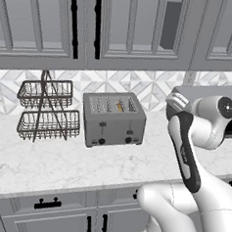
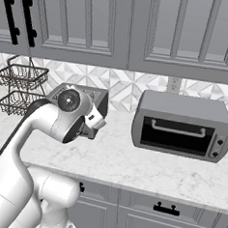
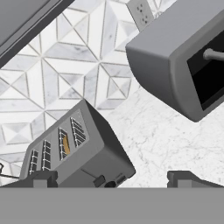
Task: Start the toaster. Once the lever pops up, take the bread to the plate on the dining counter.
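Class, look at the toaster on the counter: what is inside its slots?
In the toaster, one slot holds the bread; just its golden-tan top edge shows, the rest hidden within the slot. The other three slots show bare wire guides.

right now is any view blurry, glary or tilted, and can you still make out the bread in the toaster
Left base view: sharp, flat even light, no glare; the bread shows as a tan sliver in a slot of the toaster. Right base view: equally sharp, but the arm covers most of the toaster. Hand view: strongly rolled, so the toaster oven looks tilted; bread still visible.
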